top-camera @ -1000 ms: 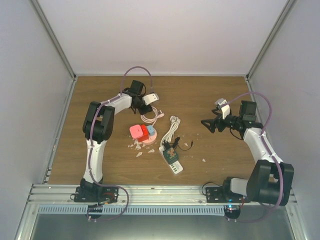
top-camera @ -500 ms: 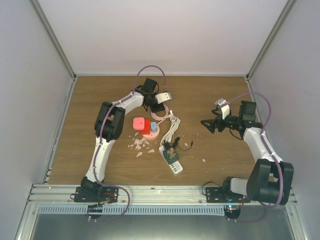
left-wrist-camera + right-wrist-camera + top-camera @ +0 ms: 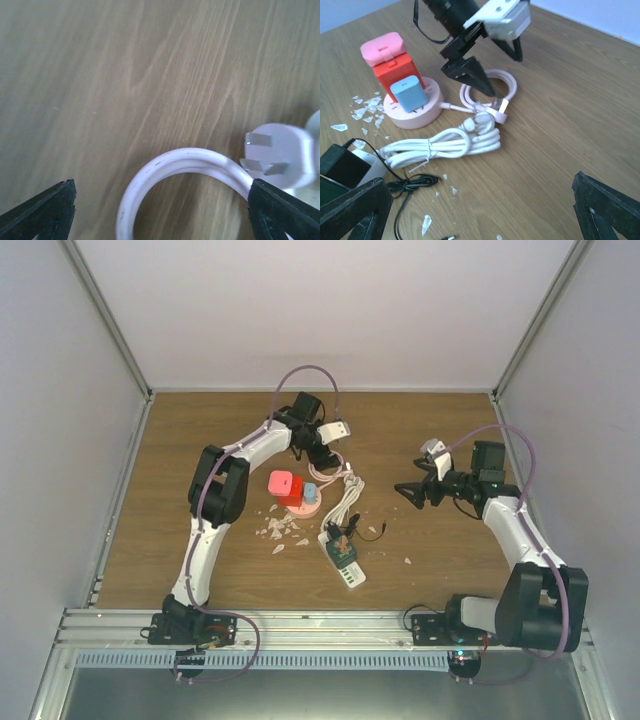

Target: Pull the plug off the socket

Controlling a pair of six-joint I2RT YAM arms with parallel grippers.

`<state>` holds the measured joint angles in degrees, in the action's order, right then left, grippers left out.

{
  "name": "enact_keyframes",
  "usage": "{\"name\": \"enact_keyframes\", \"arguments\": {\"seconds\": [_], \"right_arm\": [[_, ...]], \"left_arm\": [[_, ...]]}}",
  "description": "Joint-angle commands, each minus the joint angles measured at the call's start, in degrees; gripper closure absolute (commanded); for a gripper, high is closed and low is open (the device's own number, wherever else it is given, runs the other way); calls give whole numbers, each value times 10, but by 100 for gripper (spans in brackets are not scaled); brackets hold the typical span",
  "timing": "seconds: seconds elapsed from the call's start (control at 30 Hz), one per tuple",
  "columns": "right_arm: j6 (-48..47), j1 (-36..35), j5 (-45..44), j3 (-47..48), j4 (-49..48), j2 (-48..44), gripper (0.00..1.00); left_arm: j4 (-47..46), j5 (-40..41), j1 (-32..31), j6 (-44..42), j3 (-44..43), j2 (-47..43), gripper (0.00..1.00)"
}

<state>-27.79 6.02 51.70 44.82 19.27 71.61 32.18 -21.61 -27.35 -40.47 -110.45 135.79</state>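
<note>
The pale pink plug (image 3: pixel 282 160) lies flat on the wooden table (image 3: pixel 200 440), its prongs bare and in no socket. Its cable (image 3: pixel 165 165) curls in a loop beside it. It sits just right of the round pink socket (image 3: pixel 415 107), apart from it, at the head of a bundled white cable (image 3: pixel 450 145).

I see the left gripper (image 3: pixel 161 182) hanging over the loop, jaws spread wide and holding nothing. A red adapter (image 3: pixel 392 65) and a small blue plug (image 3: pixel 410 95) stand in the socket. Nearer me lie a white power strip (image 3: pixel 343 562) and scattered white fragments (image 3: pixel 362 107). The right gripper (image 3: pixel 479 180) hovers well off to the right, released and empty.
</note>
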Motion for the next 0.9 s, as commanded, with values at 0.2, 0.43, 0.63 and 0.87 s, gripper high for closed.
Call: {"name": "enact_keyframes", "arguments": {"seconds": [0.2,0.43,0.63,0.87], "right_arm": [[-25,-123,-24,104,-32,63,0],[-55,-213,-75,193,-27,148,0],[-81,-275,-94,252,-12,221,0],[-116,-318,-92,314,6,307,0]], "left_arm": [[-12,-58,59,82,89,-206,1],[-89,-80,146,181,232,-352,1],[-141,-84,232,291,337,-454,1],[-33,-142,247,262,383,-492,1]]}}
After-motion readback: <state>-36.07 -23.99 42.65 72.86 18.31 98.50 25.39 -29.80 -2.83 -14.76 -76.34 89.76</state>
